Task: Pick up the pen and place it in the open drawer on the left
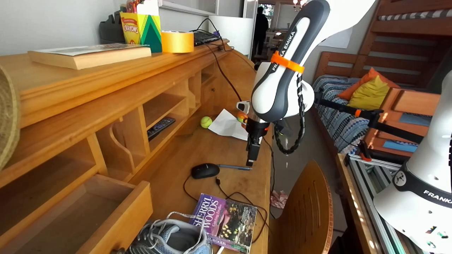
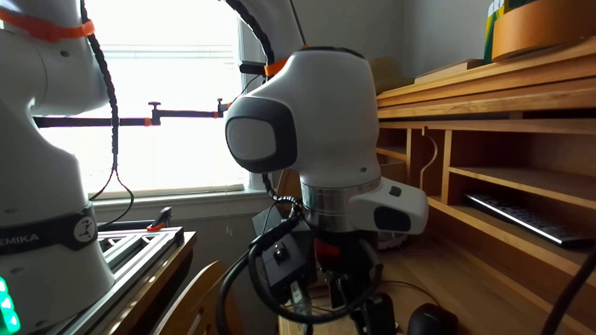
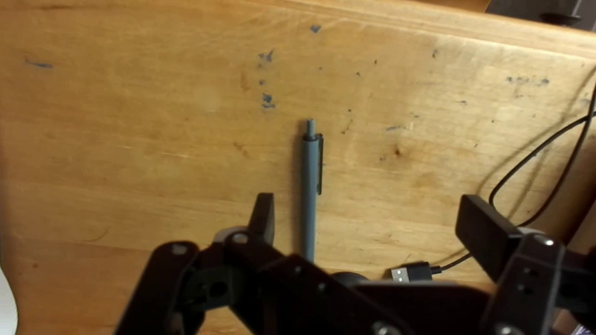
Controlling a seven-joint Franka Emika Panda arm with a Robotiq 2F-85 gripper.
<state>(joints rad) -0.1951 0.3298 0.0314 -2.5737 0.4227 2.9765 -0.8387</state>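
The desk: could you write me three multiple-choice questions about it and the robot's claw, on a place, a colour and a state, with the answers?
1. Where does the pen lie?
A) in the drawer
B) on the desk, by the mouse
C) on the shoe

2. What colour is the mouse?
A) black
B) white
C) red

3. How is the gripper?
A) shut on the pen
B) shut and empty
C) open

1 B: an exterior view shows it lying there, one end near the mouse.
2 A: it looks black in both exterior views.
3 C: in the wrist view its fingers stand well apart.
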